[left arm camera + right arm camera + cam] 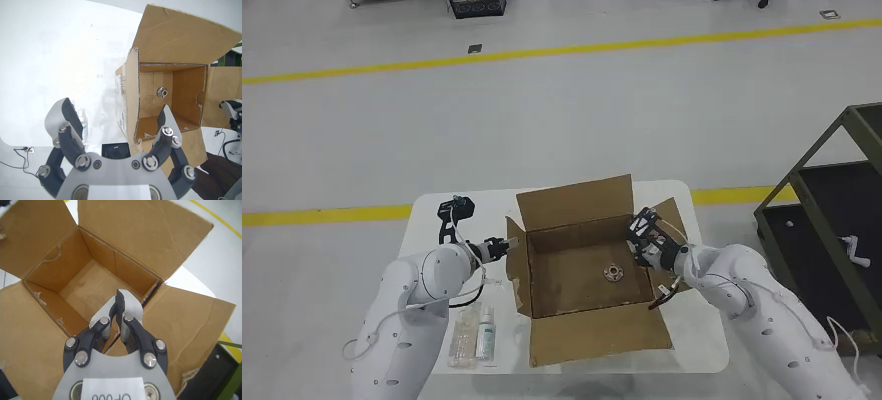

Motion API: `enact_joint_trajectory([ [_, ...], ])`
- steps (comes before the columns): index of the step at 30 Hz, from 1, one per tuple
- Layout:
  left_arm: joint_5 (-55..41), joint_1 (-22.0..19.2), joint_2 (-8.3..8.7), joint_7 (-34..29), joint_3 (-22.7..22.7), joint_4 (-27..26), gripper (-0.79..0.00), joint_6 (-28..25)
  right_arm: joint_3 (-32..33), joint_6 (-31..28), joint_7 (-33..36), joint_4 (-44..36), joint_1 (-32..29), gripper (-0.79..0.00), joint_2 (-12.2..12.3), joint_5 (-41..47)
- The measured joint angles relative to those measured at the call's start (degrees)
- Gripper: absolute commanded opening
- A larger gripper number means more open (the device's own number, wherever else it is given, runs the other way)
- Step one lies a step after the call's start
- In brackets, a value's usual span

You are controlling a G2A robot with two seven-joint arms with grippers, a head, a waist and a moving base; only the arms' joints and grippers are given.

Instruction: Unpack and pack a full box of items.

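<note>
The small round metal flange (613,270) lies centre-frame on the floor of the open brown cardboard box (572,240) — the right gripper (118,302), pressed together at the rim, should spread, then descend straight; the left gripper (115,102) hangs spread.

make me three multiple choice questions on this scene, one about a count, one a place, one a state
1. How many bottles lie on the table beside the box?
A one; B two; C four

2. Where is the metal ring?
A on the table; B on the box's floor; C on a flap

3. What state is the left tool in?
A open; B shut on a bottle; C shut on a flap

Answers:
1 B, the top view shows two bottles lying side by side.
2 B, the ring sits on the floor inside the box.
3 A, its pads stand wide apart, holding nothing.
</note>
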Motion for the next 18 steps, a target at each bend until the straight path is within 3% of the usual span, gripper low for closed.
enact_joint_trajectory([
  [10,0.0,0.0,0.0,0.0,0.0,0.0,0.0,0.0,-12.11,5.99,-5.24,15.15,8.43,-0.785,-4.83,-2.61],
  [18,0.0,0.0,0.0,0.0,0.0,0.0,0.0,0.0,-12.54,6.19,-5.51,15.94,8.85,-0.785,-5.08,-2.51],
])
